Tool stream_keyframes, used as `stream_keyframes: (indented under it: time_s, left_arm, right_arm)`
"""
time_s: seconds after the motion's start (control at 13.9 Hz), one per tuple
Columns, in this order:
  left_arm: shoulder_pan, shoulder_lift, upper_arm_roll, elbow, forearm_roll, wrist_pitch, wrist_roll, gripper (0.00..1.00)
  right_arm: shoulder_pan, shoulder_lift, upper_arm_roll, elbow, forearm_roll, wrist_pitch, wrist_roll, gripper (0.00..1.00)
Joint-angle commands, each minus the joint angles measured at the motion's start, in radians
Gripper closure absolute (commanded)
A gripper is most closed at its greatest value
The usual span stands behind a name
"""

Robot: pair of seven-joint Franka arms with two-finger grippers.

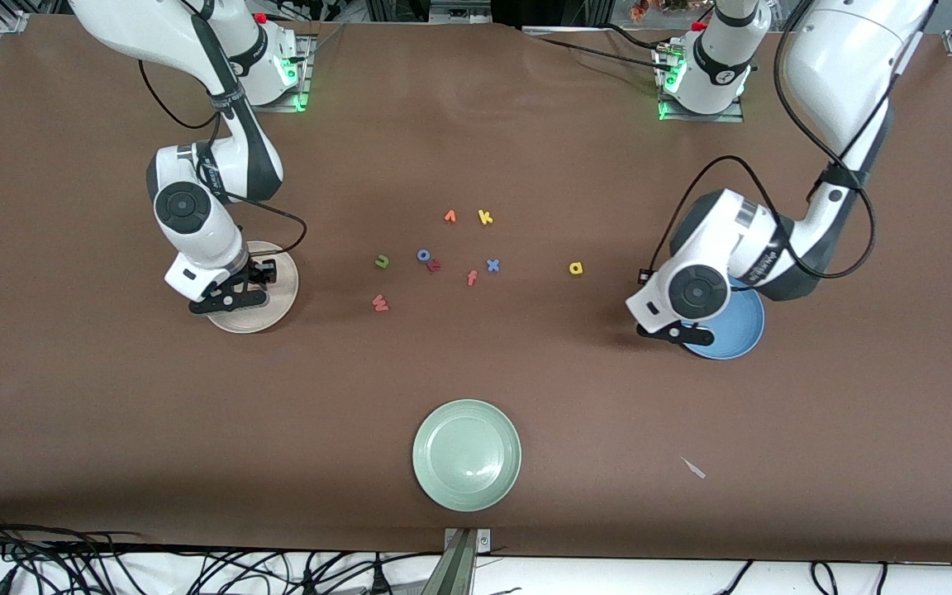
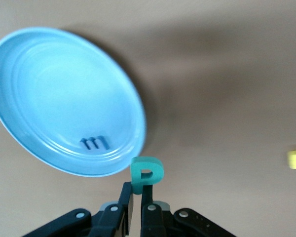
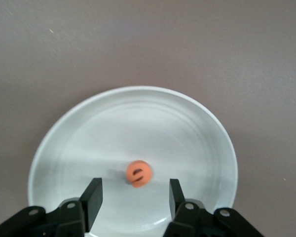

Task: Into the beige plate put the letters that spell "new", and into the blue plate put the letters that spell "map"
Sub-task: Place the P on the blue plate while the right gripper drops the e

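Between the parted fingers of the right tool [image 3: 133,197], the orange e [image 3: 138,174] lies in the beige plate [image 3: 187,118]; left tool [image 2: 137,200], pinched on the teal p [image 2: 147,173] beside the blue plate [image 2: 34,89], shows such foam wants gentle edge grips.

Orange e [image 3: 138,174] lies flat in the beige plate [image 3: 187,118]; blue m [image 2: 95,143] rests near the blue plate's [image 2: 49,79] rim, teal p [image 2: 147,172] pinched upright just outside it; toward that plate from the green n [image 1: 382,262] lies yellow a [image 1: 576,268], salmon-red w [image 1: 380,303] nearer the camera
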Motion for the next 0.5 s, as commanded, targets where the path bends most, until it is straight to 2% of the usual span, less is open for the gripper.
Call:
stream_keyframes:
  time_s: [0.0,0.07,0.22,0.29,0.36,0.43]
  left_arm:
    - [0.062,0.039,-0.015,-0.012,0.032,-0.011,0.046,1.0]
    - [0.065,0.044,-0.014,-0.018,0.031,-0.009,0.046,1.0]
    - [0.097,0.045,-0.014,-0.021,0.031,-0.006,0.048,0.65]
    - [0.1,0.044,-0.014,-0.019,0.031,-0.006,0.057,0.29]
    - [0.102,0.044,-0.014,-0.018,0.031,-0.005,0.063,0.0]
    - [0.105,0.044,-0.015,-0.015,0.031,-0.005,0.063,0.0]
  right_arm:
    - [0.007,-0.016,0.066,0.023,0.006,-0.001,0.111,0.33]
    - [0.01,-0.008,0.1,0.045,0.006,-0.007,0.171,0.33]
    - [0.016,0.019,0.155,0.091,0.006,-0.015,0.295,0.33]
    - [0.022,0.041,0.188,0.117,0.006,-0.015,0.358,0.33]
    - [0.022,0.071,0.221,0.157,0.006,-0.015,0.429,0.33]
    - [0.022,0.106,0.25,0.196,0.006,-0.015,0.486,0.33]
